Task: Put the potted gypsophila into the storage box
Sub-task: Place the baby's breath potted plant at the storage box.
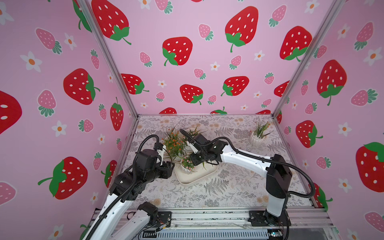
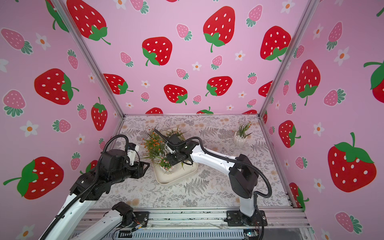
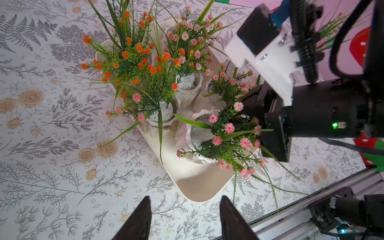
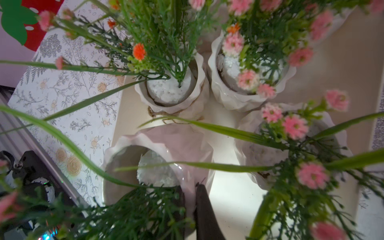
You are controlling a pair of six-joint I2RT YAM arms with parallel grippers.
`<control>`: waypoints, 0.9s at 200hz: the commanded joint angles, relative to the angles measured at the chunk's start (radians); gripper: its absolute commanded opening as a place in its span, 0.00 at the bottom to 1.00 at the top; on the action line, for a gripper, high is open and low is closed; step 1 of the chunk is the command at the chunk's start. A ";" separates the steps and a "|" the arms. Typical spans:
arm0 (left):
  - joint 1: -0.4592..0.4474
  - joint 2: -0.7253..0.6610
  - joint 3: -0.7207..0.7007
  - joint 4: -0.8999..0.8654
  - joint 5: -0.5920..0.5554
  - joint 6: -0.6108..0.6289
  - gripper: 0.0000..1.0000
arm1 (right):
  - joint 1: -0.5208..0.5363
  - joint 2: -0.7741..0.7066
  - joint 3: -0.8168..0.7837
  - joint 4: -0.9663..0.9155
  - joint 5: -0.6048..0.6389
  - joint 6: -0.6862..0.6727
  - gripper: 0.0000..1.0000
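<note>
Your right gripper (image 4: 190, 190) is pinched tight on the frilled rim of the potted gypsophila (image 4: 158, 166), a white pot of pink blooms inside the storage box (image 1: 195, 182), toward its near end. Other flowerpots (image 3: 188, 83) crowd the far end, leaving bare floor only by the near corner. Just off that corner your left gripper (image 3: 185, 209) hangs with jaws apart and empty over the open tablecloth (image 1: 228, 193).

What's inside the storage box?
Four white pots: one orange-flowered pot, two pink-flowered pots, and a tilted pot the right gripper holds. Foliage hides part of the box floor.
</note>
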 commanded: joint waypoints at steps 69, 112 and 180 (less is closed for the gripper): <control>0.065 0.041 -0.033 0.059 0.089 0.019 0.55 | 0.019 0.087 0.067 0.093 -0.022 0.085 0.00; 0.097 0.042 -0.043 0.076 0.142 0.021 0.55 | 0.019 0.107 0.069 0.112 -0.048 0.083 0.00; 0.129 0.058 -0.046 0.075 0.152 0.027 0.55 | 0.019 0.130 0.075 0.134 -0.083 0.065 0.00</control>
